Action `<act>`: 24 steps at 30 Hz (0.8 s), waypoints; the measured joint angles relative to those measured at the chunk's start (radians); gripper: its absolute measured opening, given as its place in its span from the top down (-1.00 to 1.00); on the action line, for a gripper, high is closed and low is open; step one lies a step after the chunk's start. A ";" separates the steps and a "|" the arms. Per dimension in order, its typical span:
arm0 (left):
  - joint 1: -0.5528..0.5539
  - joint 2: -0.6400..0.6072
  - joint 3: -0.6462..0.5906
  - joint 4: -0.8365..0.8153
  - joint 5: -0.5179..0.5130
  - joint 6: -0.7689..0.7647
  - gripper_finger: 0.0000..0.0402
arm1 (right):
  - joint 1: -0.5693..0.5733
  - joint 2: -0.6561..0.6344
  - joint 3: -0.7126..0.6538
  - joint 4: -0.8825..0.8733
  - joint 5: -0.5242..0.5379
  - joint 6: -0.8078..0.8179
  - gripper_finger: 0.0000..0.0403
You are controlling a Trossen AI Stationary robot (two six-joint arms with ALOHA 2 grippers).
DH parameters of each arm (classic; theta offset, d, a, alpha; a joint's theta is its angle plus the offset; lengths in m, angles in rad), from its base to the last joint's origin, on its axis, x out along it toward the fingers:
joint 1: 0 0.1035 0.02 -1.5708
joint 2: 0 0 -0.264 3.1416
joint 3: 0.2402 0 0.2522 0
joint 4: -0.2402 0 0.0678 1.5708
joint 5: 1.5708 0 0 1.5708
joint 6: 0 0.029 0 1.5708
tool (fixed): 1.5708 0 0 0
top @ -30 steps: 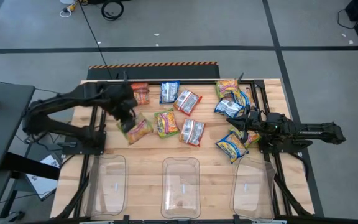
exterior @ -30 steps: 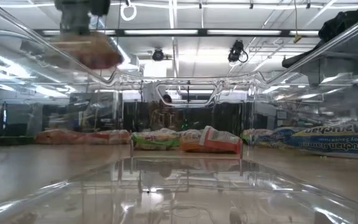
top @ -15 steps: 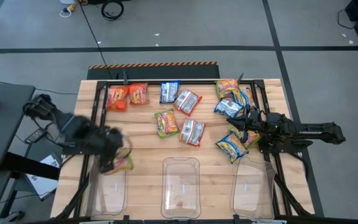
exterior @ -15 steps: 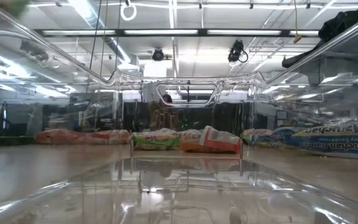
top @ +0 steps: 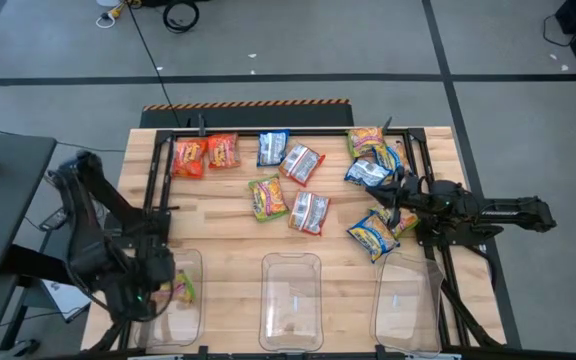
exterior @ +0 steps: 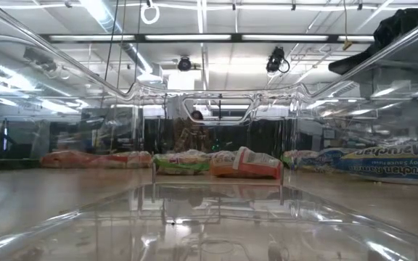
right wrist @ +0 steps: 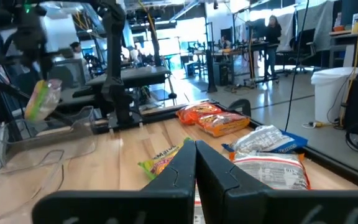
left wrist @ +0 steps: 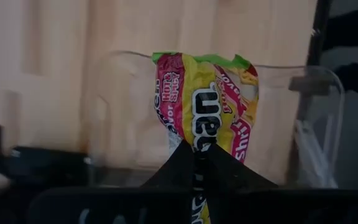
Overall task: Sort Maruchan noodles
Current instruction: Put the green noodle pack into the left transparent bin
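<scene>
Currently, in the high view, the left pincer (top: 163, 290) is clamped on a green-yellow packet (top: 182, 290) over the left bin (top: 190, 262); the remaining packets lie on the worktop (top: 228, 232) beyond that bin. The right pincer (top: 386, 203) is closed and empty, well to the far right of the left bin, among blue-and-yellow packets (top: 373, 234).

Low view: the packets (exterior: 245, 165) lie in a row past the clear bin wall (exterior: 209, 94); the right pincer shows dark at the upper right, the left one can't be made out.

Left wrist view: the packet (left wrist: 207, 99) hangs from the closed fingers (left wrist: 179, 165), with the bin rim (left wrist: 328, 71) close around it. Risk: if released while it sits over the rim, it may catch the wall and fall outside the bin.

Right wrist view: the closed fingers (right wrist: 185, 165) point toward orange-red packets (right wrist: 213, 119); the held packet (right wrist: 42, 99) shows far off above the left bin. Risk: a crinkly wrapper may slip in a thin pinch.
</scene>
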 joint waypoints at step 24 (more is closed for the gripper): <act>-0.041 0.337 0.050 -0.151 -0.067 -0.125 0.90 | 0.129 0.204 0.186 0.271 0.083 0.302 0.95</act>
